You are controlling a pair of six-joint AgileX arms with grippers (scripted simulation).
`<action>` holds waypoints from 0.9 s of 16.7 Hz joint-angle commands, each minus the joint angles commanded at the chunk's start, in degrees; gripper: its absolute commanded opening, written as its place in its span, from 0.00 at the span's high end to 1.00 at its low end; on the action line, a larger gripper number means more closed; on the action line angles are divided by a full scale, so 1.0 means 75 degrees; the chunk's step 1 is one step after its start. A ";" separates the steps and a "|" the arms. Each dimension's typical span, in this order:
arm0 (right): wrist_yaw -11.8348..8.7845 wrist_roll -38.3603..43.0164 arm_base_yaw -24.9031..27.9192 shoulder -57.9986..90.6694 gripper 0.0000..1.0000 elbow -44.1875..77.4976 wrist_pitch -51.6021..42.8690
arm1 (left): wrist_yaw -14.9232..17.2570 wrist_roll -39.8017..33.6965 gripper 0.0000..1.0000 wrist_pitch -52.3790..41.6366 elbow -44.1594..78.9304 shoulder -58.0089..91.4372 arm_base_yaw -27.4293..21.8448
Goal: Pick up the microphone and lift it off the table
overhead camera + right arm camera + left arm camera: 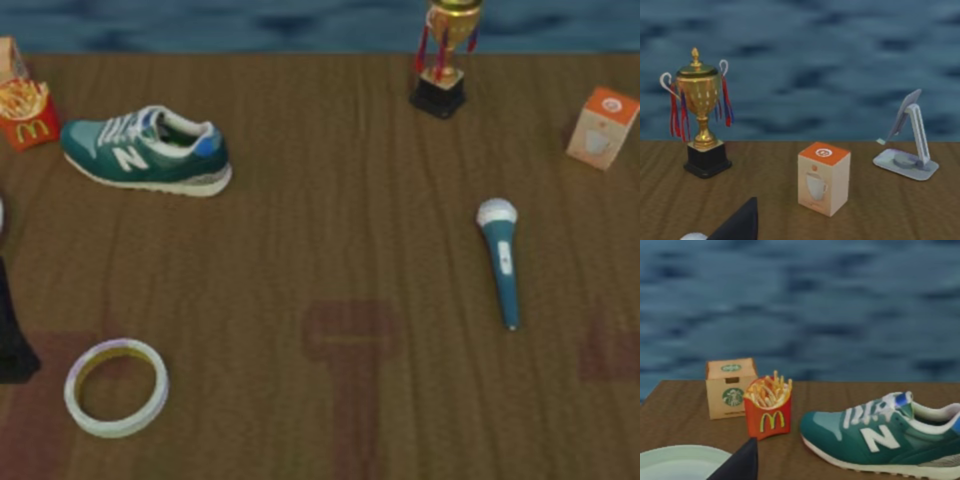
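one microphone lay on the table's right side, untouched, probably light, stiff and slick, best gripped mid-handle; couldn't tell if either gripper's fingers were apart or together.

- A teal sneaker with white laces lies at the far left, toe pointing left.
- A red fries carton stands just left of it, beside a tan coffee-logo box.
- A gold trophy on a black base stands at the far edge.
- An orange-topped white box sits far right.
- A tape ring lies near left.
- A grey phone stand rests near the orange-topped box.
- A pale plate shows at the left edge.
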 joint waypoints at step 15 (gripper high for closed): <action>0.0174 0.1504 0.1498 0.6803 0.00 0.4881 -0.3292 | 0.0000 0.0000 0.00 0.0000 0.0000 0.0000 0.0000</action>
